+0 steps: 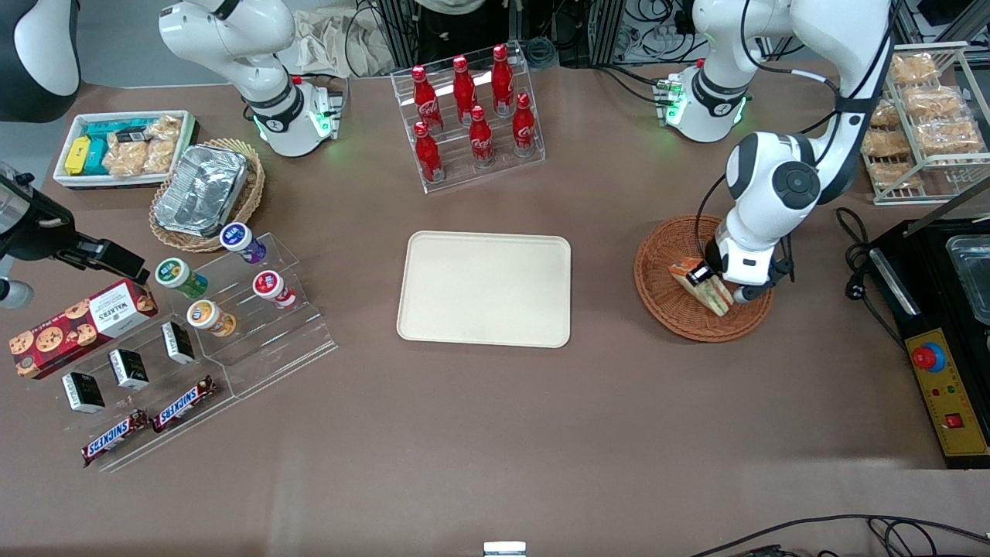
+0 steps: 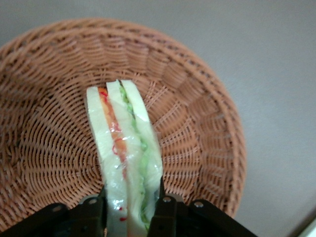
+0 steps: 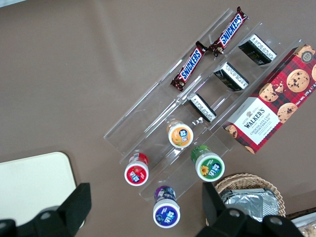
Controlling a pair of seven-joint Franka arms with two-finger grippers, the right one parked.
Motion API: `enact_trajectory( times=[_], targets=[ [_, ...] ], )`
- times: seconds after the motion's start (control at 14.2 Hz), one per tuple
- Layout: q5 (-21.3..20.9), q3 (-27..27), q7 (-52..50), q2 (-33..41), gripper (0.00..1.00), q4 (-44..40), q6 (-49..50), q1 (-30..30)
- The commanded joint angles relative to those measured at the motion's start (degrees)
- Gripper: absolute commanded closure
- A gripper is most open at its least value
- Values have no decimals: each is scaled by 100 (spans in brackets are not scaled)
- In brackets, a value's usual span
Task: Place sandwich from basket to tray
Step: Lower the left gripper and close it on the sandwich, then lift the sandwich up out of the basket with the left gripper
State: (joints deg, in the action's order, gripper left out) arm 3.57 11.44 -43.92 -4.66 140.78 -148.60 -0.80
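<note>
Your left gripper point(image 1: 715, 280) is down inside the basket point(image 1: 665, 305), clenched on the sandwich point(image 1: 700, 285); in the wrist view a finger point(image 2: 165, 210) presses against each bread face of the wedge point(image 2: 127, 158), and the orange-red and green filling edge faces the camera. The sandwich is in the basket, tilted, its lower end near the weave toward the basket's 5 o'clock; whether it touches the wicker you cannot tell. From the basket, the tray point(image 1: 433, 325) lies at 9 o'clock in the front view, well apart, with only bare brown table point(image 1: 603, 309) between them. At 12 o'clock from the tray stands a clear stepped rack of red cola bottles point(image 1: 472, 116), farther from the front camera. Toward the parked arm's end of the table you have a lighter wicker basket holding a foil pan point(image 1: 201, 189), a white bin of snacks point(image 1: 124, 147), and a clear tiered stand point(image 1: 255, 340) with small cups, little dark boxes and two Snickers bars point(image 1: 151, 422), a Walkers cookie box point(image 1: 81, 325) just beside it. At 3 o'clock from the basket a black cable point(image 1: 855, 263) lies on the table next to a black control box with a red button point(image 1: 928, 357), and at 1 o'clock a wire shelf of bagged pastries point(image 1: 924, 116) stands farther from the camera.
</note>
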Motion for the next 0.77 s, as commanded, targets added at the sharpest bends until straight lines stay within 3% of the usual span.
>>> enact_trajectory(
  times=[0.0, 0.28, 0.7],
  targets=[
    [30, -28, -90, 509, 100, -330, 854, 36],
    [21, -46, -64, 501, 100, -1875, 3007, 89],
    [4, -37, 6, 545, 100, -3371, 4732, 133]
  ],
)
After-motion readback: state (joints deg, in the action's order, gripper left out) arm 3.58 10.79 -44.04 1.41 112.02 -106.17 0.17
